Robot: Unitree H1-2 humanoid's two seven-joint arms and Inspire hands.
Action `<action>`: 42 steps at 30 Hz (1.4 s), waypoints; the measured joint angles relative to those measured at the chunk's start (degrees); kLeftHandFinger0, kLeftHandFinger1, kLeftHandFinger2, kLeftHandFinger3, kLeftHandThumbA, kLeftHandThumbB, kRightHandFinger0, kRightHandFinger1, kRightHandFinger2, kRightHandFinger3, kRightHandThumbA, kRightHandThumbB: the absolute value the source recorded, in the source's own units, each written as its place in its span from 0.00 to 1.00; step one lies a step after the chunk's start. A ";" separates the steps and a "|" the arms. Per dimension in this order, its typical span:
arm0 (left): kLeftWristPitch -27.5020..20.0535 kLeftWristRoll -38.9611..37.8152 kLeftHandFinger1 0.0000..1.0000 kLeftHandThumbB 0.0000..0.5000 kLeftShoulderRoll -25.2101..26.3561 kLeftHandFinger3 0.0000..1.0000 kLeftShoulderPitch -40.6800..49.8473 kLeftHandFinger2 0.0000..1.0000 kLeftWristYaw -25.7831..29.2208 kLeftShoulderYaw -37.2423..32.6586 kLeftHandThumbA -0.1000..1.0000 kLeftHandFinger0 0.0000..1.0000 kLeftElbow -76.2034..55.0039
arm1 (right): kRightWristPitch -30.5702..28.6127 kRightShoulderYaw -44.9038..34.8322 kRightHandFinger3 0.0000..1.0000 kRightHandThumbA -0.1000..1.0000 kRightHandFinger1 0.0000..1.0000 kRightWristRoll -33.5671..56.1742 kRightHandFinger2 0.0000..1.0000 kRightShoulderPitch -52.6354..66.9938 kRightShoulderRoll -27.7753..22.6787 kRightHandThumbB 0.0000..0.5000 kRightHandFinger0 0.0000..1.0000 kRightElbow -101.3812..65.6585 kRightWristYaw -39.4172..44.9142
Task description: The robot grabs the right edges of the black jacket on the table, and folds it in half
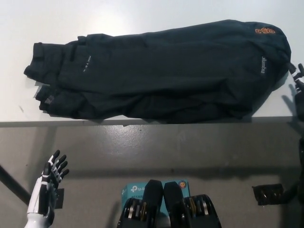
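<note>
The black jacket (pixel 161 71) lies spread across the white table (pixel 142 14), with an orange logo at its upper right corner and sleeves bunched at the left. My black right hand (pixel 298 85) shows at the picture's right edge, just beside the jacket's right edge, fingers apart and holding nothing. Most of that hand is cut off by the frame. My white left hand (pixel 47 185) rests low at the lower left, below the table, fingers spread and empty.
The table's front edge (pixel 142 122) runs across the middle of the picture, with grey floor below it. A teal box (pixel 135 190) lies on the floor near the bottom middle. A small black object (pixel 268 194) sits on the floor at the lower right.
</note>
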 measured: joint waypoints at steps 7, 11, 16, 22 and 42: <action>-0.07 0.00 1.00 0.26 0.02 1.00 -0.19 1.00 -0.01 0.02 1.00 1.00 0.00 | -0.68 0.54 1.00 1.00 1.00 -0.14 1.00 -0.01 0.98 0.43 1.00 1.04 -0.01; -0.08 -0.01 1.00 0.30 0.02 1.00 -0.38 1.00 0.00 0.08 1.00 1.00 0.00 | -1.37 1.69 1.00 1.00 1.00 -1.05 1.00 0.00 1.10 0.45 1.00 2.71 -0.06; -0.12 -0.06 1.00 0.31 0.06 1.00 -1.17 1.00 -0.01 0.25 1.00 1.00 0.02 | -2.91 2.74 1.00 1.00 1.00 -2.44 1.00 -0.10 1.17 0.48 1.00 4.35 -0.09; -0.11 -0.07 1.00 0.37 0.08 1.00 -1.78 1.00 0.00 0.37 1.00 1.00 -0.17 | -4.88 3.31 1.00 1.00 1.00 -4.13 1.00 -0.31 1.12 0.49 1.00 5.50 -0.32; -0.21 -0.03 1.00 0.35 0.08 1.00 0.63 1.00 -0.02 0.27 1.00 1.00 -0.89 | -6.04 2.49 1.00 1.00 1.00 -3.12 1.00 -0.41 0.62 0.47 1.00 6.16 -0.26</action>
